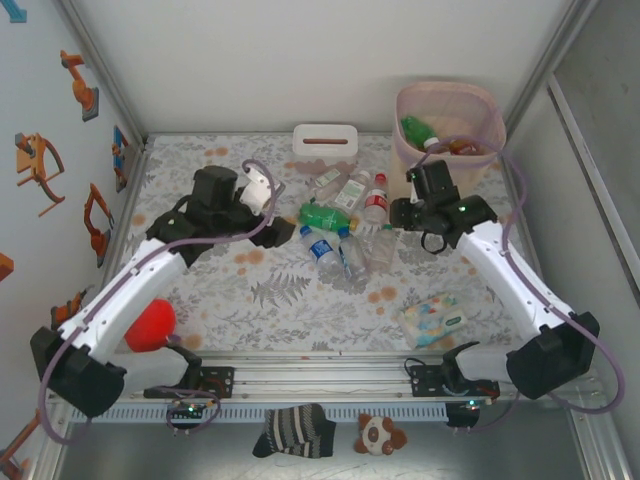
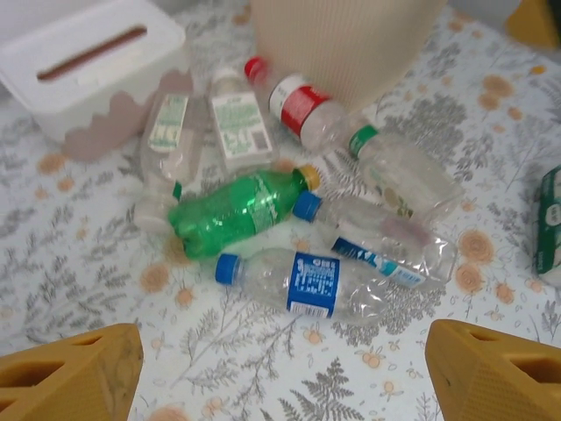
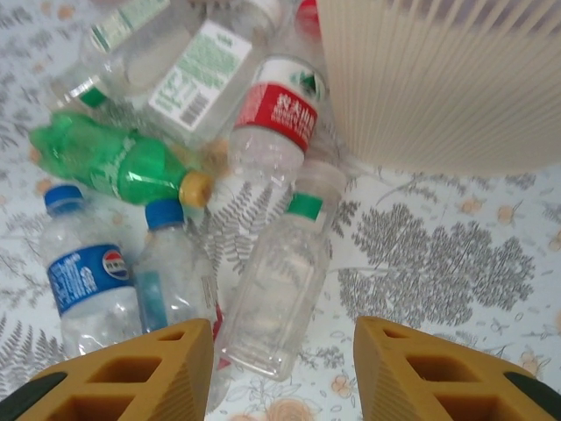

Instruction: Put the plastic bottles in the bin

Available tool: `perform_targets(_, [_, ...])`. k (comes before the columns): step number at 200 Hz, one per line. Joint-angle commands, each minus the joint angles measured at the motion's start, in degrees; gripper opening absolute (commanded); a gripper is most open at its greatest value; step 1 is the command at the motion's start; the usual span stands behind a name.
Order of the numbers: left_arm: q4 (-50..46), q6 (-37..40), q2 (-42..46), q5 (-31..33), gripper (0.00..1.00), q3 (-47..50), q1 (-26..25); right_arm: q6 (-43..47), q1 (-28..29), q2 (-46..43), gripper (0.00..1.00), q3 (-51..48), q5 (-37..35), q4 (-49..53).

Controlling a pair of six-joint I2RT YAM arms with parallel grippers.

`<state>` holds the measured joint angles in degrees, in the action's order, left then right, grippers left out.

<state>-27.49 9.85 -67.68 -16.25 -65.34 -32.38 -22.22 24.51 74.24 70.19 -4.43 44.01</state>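
Several plastic bottles lie in a heap mid-table: a green one, a clear blue-labelled one and a red-labelled one. The pink bin stands at the back right with a green bottle inside. My left gripper hovers left of the heap, wide open and empty. My right gripper is open beside the bin, over the base of a clear green-capped bottle that lies on the table.
A white tissue box sits at the back behind the heap. A wipes pack lies front right, a red ball front left. A sock and a plush toy lie below the table's front rail.
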Motion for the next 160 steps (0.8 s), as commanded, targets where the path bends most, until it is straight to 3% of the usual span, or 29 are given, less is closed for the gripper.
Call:
perform_targets(1, [8.0, 3.7, 3.8, -6.6, 0.84, 4.3, 2.6, -3.6, 1.8, 0.6, 0.46, -2.7, -4.2, -1.2])
perform_targets(26, [15.9, -1.6, 7.1, -13.6, 0.84, 8.7, 6.9, -5.5, 4.3, 2.0, 0.48, -4.5, -8.4, -1.6])
perform_targets(82, [31.3, -12.0, 9.7, -29.5, 0.86, 13.7, 12.2, -7.3, 4.6, 9.3, 0.56, -5.4, -6.5, -3.7])
perform_targets(111, [29.6, -11.2, 9.0, -29.9, 0.86, 13.1, 12.7, -6.6, 4.8, 11.9, 0.60, -5.3, -5.3, -4.3])
perform_targets(160, [24.7, -8.1, 10.6, -24.3, 0.86, 12.0, 14.4, -8.6, 4.9, 15.9, 0.73, -5.2, -5.2, -5.3])
